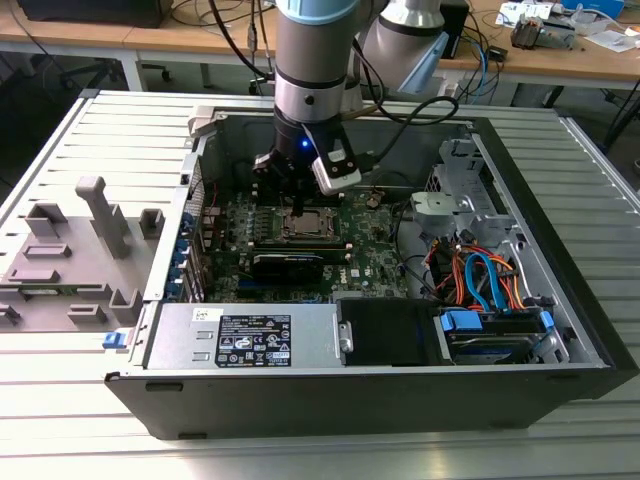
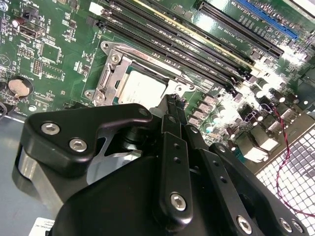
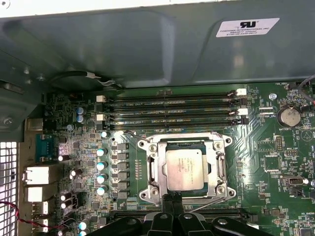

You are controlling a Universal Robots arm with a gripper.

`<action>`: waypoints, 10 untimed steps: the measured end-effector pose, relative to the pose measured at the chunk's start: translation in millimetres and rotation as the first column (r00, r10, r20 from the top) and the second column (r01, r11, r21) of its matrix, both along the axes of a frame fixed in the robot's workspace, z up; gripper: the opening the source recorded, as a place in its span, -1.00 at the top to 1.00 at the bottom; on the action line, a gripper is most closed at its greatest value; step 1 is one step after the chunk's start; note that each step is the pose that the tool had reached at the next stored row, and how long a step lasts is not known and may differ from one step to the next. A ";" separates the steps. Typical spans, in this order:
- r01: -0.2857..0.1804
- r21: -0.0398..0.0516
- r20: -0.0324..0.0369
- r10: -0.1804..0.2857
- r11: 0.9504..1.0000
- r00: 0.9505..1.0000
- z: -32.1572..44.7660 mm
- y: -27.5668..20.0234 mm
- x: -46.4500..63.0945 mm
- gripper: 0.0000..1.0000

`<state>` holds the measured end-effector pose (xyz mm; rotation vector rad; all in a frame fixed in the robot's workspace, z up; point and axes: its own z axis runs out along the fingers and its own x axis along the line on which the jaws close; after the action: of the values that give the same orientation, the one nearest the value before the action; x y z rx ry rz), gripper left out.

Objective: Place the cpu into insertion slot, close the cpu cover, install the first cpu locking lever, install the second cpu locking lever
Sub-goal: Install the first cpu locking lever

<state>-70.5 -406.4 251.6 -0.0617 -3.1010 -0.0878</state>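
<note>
Fingers (image 3: 172, 209) of the gripper (image 3: 173, 202) are pressed together into a single narrow point, pinching nothing that I can see; in the first wrist view their tips meet at the 6 o'clock edge of the cpu cover (image 3: 184, 145). I see the arm (image 1: 312, 70) standing near-vertical over the open computer case (image 1: 560, 350) in the exterior view, its wrist descending straight onto the motherboard (image 1: 375, 255), with a white wrist camera (image 1: 337, 172) at 3 o'clock of the tool.

Within the insertion slot (image 3: 147, 192) the cpu (image 3: 185, 168) lies flat, silvery top upward, square to the socket rim. I note the cpu cover lowered over it as a thin metal frame whose window exposes the chip. One thin wire lever (image 3: 209, 203) runs obliquely from the socket's 5 o'clock corner toward the fingertips. Long black memory slots (image 3: 170, 110) lie just beyond the socket at 12 o'clock. In the second wrist view the black gripper body (image 2: 162, 191) occupies the foreground, with the chip (image 2: 142, 91) just past its tip.
</note>
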 end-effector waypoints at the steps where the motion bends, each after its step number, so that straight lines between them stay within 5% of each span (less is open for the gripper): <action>1: 0.000 0.000 0.000 0.000 1.000 1.000 0.0 0.0 -0.1 0.78; 10: 0.000 0.000 0.000 0.000 1.000 1.000 0.0 0.0 -3.5 0.78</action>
<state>-74.0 -406.4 251.6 -0.0617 -3.1010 -0.0879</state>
